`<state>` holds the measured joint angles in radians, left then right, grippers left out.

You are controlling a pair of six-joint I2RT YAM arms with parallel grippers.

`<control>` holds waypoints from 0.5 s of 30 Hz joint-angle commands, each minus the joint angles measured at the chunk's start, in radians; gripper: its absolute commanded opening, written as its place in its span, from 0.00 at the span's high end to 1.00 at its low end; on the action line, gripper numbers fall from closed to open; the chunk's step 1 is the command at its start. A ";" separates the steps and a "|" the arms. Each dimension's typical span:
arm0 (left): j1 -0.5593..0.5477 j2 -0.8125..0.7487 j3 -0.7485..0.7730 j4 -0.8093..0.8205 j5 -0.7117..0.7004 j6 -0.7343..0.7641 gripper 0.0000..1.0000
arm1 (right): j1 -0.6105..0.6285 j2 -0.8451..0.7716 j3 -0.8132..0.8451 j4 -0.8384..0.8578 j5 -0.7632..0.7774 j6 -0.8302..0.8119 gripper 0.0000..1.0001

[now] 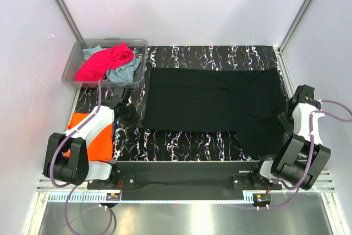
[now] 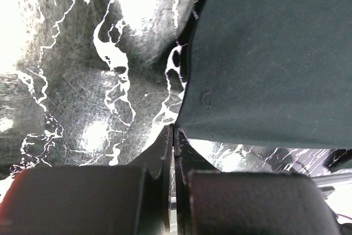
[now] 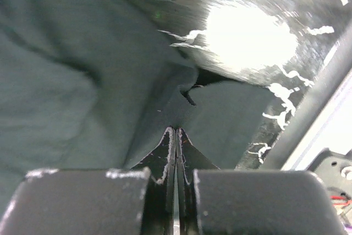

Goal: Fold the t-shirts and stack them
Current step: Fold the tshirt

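Note:
A large black t-shirt [image 1: 214,100] lies spread flat across the middle of the marbled table. My left gripper [image 1: 137,121] is at its near left corner. In the left wrist view the gripper [image 2: 174,129] is shut, and the corner of the black t-shirt [image 2: 275,53] meets its tips. My right gripper [image 1: 285,118] is at the shirt's right end. In the right wrist view it [image 3: 176,129] is shut, and folds of the black t-shirt [image 3: 55,81] gather into its tips. A folded orange t-shirt [image 1: 96,136] lies under my left arm. A magenta t-shirt [image 1: 107,61] and a teal t-shirt [image 1: 124,72] lie crumpled in the bin.
The clear plastic bin [image 1: 110,42] stands at the back left corner. A bare strip of the marbled table [image 1: 181,138] runs along the near edge in front of the black shirt. White walls and metal frame posts close in the table on three sides.

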<state>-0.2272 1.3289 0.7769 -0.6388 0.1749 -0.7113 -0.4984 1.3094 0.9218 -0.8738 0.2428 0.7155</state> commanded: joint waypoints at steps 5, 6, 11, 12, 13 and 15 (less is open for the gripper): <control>-0.031 0.019 0.165 -0.016 -0.113 0.044 1.00 | 0.046 0.057 0.182 0.051 -0.030 -0.139 1.00; -0.034 0.032 0.185 -0.016 -0.127 0.047 1.00 | 0.049 0.074 0.199 0.071 -0.065 -0.155 1.00; -0.032 0.139 0.347 -0.022 -0.172 0.070 1.00 | 0.080 0.253 0.360 0.144 -0.158 -0.251 1.00; -0.032 0.189 0.375 -0.022 -0.204 0.073 1.00 | 0.083 0.281 0.385 0.145 -0.184 -0.263 1.00; -0.028 0.213 0.402 -0.028 -0.209 0.073 1.00 | 0.084 0.307 0.431 0.147 -0.198 -0.278 1.00; -0.024 0.289 0.472 -0.036 -0.212 0.075 1.00 | 0.090 0.379 0.477 0.147 -0.223 -0.289 1.00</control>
<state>-0.2604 1.5486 1.1664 -0.6720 0.0368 -0.6647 -0.4152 1.6314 1.3197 -0.7731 0.0788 0.4950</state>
